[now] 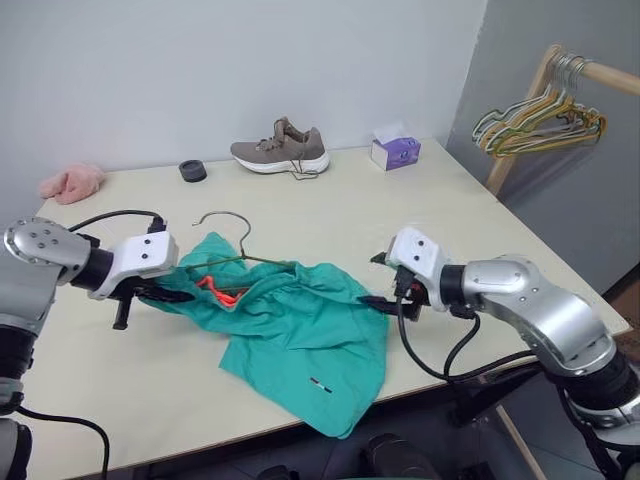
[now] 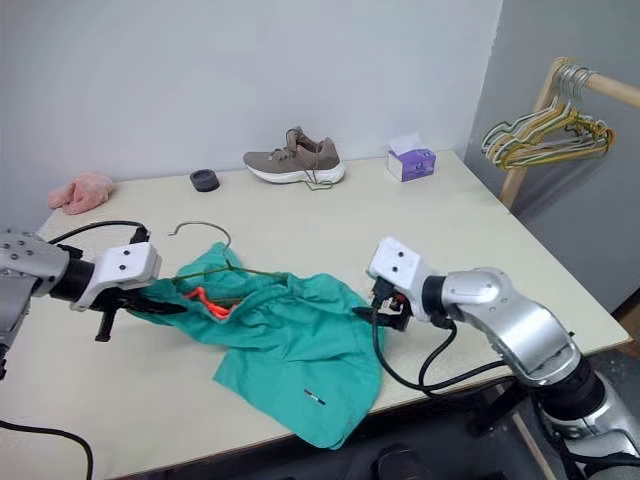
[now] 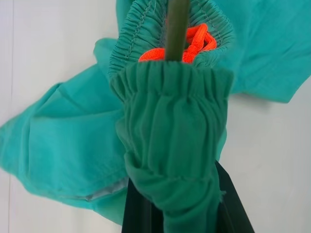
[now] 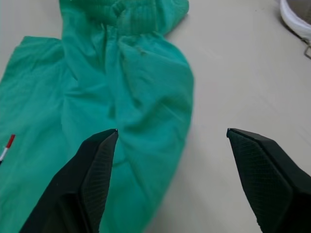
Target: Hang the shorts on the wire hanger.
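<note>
A: From the head view, where do you see the shorts [image 1: 300,335]?

B: You have them crumpled near the front edge of the table [image 1: 420,210], one leg hanging over it. The wire hanger [image 1: 232,250] is at their far left; its hook is bare in the air above the tabletop, but most of its triangle is buried under the fabric, so you can't trace it. An orange cord [image 1: 212,288] peeks from the waistband.

A: And the grippers there?

B: Your left gripper [image 1: 172,294] is at the left end of the shorts, its tips lost in the cloth. Your right gripper [image 2: 377,313] sits just beside the right end; the fingers are too dark and small to read from here.

A: What does the left wrist view give you?

B: The gathered waistband is bunched around the closed black fingers [image 3: 232,208], pinched tight. A dark rod [image 3: 176,29] runs across the waistband opening with the orange cord behind it; you can't tell whether the pinch takes it in too.

A: The right wrist view?

B: Both fingers [image 4: 92,179] are spread wide with nothing between them. The shorts lie under one, bare table under the other. A shoe [image 4: 296,19] is cut off at the corner.
</note>
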Tool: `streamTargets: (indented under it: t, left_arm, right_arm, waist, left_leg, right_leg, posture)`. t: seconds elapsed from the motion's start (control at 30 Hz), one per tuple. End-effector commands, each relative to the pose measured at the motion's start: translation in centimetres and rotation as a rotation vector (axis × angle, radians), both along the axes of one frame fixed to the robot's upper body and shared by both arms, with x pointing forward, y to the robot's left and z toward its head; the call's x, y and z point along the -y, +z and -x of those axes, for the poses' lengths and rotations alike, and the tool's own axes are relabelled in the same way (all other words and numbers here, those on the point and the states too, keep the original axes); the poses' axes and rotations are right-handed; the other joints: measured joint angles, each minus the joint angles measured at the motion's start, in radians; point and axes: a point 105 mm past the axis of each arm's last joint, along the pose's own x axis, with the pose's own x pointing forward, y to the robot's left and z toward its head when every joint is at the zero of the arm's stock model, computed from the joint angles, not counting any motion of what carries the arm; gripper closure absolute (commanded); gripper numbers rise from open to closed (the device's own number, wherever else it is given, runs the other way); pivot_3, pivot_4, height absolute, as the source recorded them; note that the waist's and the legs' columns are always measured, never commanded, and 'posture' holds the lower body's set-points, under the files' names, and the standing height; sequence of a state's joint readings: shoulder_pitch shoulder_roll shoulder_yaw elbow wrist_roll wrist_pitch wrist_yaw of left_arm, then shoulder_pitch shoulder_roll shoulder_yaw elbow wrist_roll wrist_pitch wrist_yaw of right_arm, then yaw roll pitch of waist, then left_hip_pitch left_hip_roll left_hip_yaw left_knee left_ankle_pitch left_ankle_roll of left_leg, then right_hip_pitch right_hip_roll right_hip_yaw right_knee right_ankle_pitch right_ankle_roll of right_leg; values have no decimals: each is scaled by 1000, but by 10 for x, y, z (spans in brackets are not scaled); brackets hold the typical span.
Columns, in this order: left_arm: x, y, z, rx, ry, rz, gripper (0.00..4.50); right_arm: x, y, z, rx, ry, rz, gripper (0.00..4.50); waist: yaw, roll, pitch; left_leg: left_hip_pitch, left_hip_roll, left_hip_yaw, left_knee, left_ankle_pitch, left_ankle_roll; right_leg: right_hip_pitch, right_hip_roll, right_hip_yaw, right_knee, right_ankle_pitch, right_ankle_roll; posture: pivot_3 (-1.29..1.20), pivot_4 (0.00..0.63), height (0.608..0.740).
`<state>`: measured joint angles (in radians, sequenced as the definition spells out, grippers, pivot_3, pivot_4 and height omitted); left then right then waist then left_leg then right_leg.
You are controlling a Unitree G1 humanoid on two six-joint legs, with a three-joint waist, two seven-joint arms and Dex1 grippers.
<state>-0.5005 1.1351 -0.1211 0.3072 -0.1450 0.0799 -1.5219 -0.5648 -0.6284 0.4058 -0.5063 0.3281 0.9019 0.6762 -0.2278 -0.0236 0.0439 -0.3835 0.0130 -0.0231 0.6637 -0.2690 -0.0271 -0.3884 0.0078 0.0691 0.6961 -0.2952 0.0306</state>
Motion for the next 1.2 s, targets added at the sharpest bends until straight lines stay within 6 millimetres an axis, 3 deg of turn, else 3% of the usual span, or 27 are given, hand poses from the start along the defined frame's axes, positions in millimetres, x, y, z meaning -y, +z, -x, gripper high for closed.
streamTargets:
  t: [0.03,0.2,0.27,0.6,0.63,0.73,0.9,1.0,1.2]
  left_arm:
    - [12,14,0,39,-34,43,4500]
    - [21,16,2,25,-52,78,4500]
    - [23,16,4,21,-55,87,4500]
    - [31,8,5,33,-55,119,4500]
    - [33,9,3,39,-45,137,4500]
    - [37,13,-9,90,-11,180,3707]
    - [33,20,-5,75,12,216,2194]
    - [19,28,-4,72,88,265,1277]
    - [-32,56,-10,132,352,407,1277]
  right_arm:
    - [-14,6,-14,84,-9,17,781]
    - [-30,0,-30,110,22,51,781]
    - [-32,0,-32,104,34,52,1166]
    - [-33,6,-21,71,121,46,4466]
    - [-33,7,-20,72,126,49,4466]
    - [-31,8,-19,71,125,50,4500]
    - [-18,5,-21,21,66,28,4500]
    - [-4,2,-23,-43,0,-7,4500]
    - [35,-7,-34,-123,-160,-38,4500]
  waist:
    - [-3,0,0]
    - [-16,0,0]
    - [-20,0,0]
    - [-22,0,0]
    - [-22,0,0]
    - [-18,0,0]
    - [-25,-1,0]
    - [-25,-1,-1]
    - [-23,0,0]
  left_leg:
    - [0,0,0,0,0,0]
    - [0,0,0,0,0,0]
    - [0,0,0,0,0,0]
    - [0,0,-1,0,0,0]
    - [0,0,-1,0,0,0]
    - [0,-1,-2,0,0,0]
    - [0,-1,-2,0,0,0]
    - [0,0,-2,0,0,0]
    - [0,0,-2,0,0,0]
  right_leg:
    - [0,0,0,0,0,0]
    - [0,0,0,0,0,0]
    - [0,0,0,0,0,0]
    - [0,-1,-1,0,0,0]
    - [0,-1,-1,0,0,0]
    - [1,-1,-1,0,0,0]
    - [0,-2,-1,0,0,0]
    - [0,-3,-1,0,0,0]
    - [0,-3,-2,0,0,0]
  posture:
    - [-237,0,740]
    - [-230,0,740]
    - [-225,0,740]
    - [-226,0,740]
    - [-226,0,740]
    - [-232,0,740]
    - [-238,0,740]
    - [-235,0,740]
    - [-217,0,740]
